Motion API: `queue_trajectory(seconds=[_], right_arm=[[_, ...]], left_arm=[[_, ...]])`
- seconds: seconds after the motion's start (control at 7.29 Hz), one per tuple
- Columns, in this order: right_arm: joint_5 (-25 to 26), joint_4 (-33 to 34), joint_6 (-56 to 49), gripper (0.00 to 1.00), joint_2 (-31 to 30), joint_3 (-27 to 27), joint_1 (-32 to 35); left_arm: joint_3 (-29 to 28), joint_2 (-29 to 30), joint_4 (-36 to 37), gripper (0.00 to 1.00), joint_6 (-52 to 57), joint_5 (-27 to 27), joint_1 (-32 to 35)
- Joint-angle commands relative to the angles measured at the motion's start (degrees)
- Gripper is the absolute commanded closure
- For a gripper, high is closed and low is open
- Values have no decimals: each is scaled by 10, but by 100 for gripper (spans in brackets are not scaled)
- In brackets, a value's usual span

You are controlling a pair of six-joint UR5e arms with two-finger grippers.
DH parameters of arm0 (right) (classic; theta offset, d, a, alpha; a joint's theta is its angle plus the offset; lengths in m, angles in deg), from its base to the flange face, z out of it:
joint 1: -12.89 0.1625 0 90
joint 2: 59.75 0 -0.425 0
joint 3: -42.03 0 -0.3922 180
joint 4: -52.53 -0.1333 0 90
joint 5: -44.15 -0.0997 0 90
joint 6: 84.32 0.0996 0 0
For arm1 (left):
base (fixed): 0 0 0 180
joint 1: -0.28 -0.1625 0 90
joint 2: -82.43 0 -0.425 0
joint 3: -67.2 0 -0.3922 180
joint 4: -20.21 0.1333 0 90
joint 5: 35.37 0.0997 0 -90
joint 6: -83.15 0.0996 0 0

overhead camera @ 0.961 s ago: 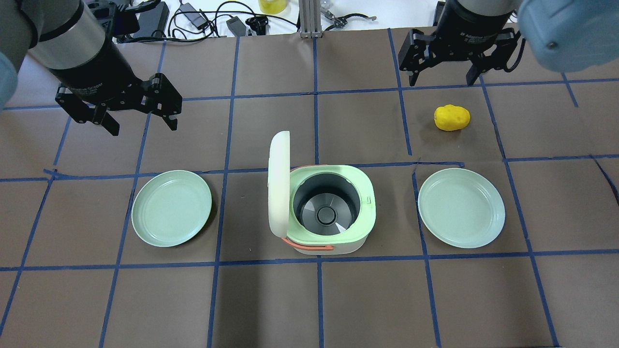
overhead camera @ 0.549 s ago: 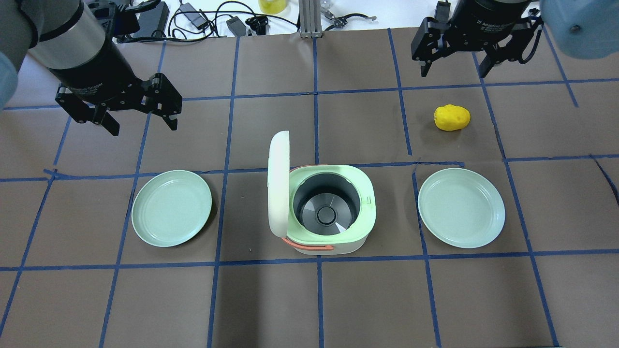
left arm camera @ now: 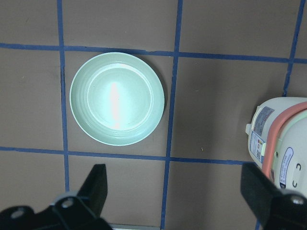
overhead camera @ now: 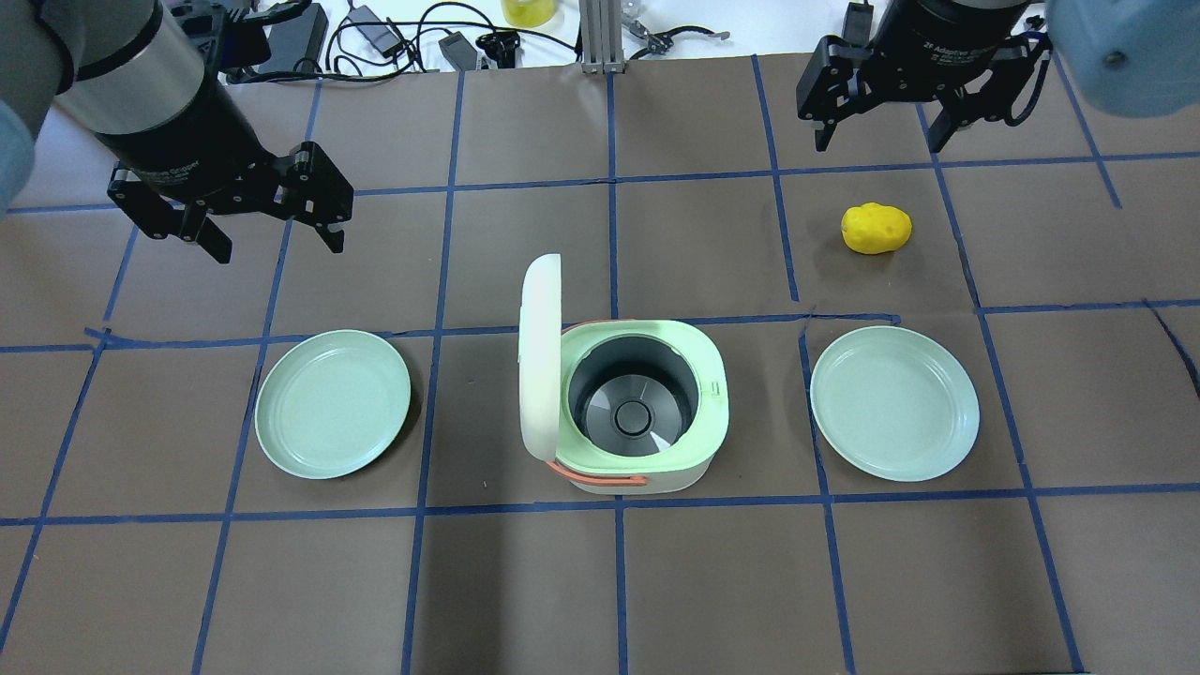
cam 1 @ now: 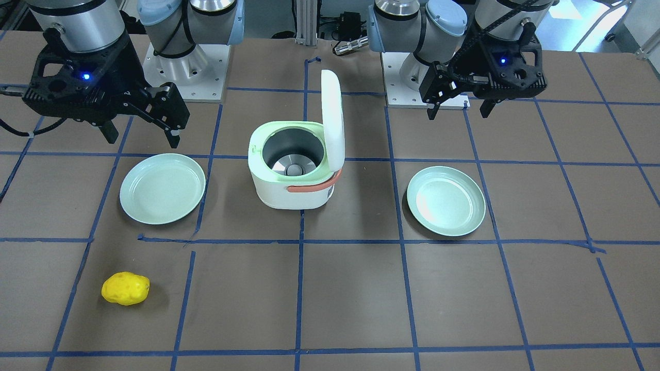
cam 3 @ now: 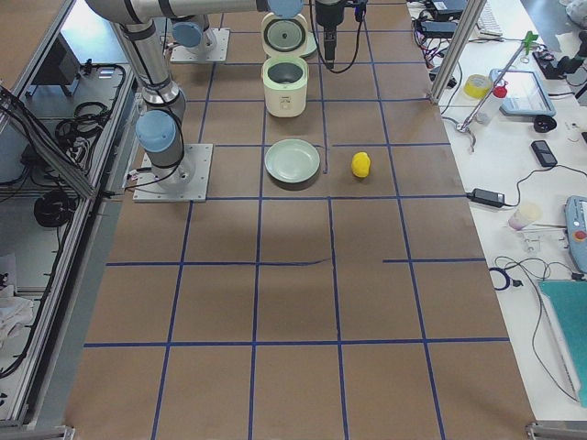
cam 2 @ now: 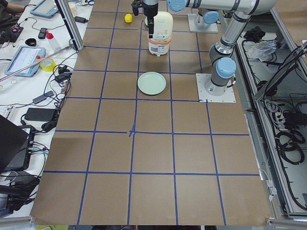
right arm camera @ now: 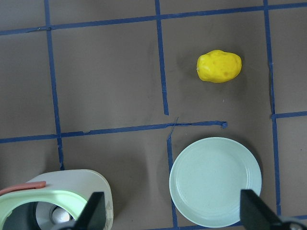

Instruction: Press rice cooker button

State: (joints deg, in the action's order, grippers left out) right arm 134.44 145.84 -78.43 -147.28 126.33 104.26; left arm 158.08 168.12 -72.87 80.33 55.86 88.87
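The white rice cooker [overhead camera: 698,469] stands at the table's middle, its mint-green rim up and its salmon handle [overhead camera: 600,480] at the near side. Its lid [overhead camera: 541,356] stands open and upright on its left, and the steel inner pot [overhead camera: 633,412] is empty. It also shows in the front view [cam 1: 289,193]. My left gripper [overhead camera: 278,246] is open and empty, hovering far back-left of the cooker. My right gripper [overhead camera: 878,142] is open and empty, high at the back right. The left wrist view shows the cooker's labelled side [left arm camera: 280,143].
Two mint-green plates lie on either side of the cooker, one on the left [overhead camera: 333,403] and one on the right [overhead camera: 893,403]. A yellow potato-shaped object [overhead camera: 876,228] lies behind the right plate, under the right gripper. Cables and clutter lie beyond the back edge [overhead camera: 394,33].
My right gripper has moved back, away from the yellow object and towards the table's far edge, then held still. The left arm and the cooker have not moved.
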Motion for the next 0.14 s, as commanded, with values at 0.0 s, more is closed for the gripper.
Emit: queue_trajectory(seconds=[0.0], right_arm=[[-4, 0, 0, 0, 0, 1, 0]], left_arm=[[0, 0, 0, 0, -1, 0, 0]])
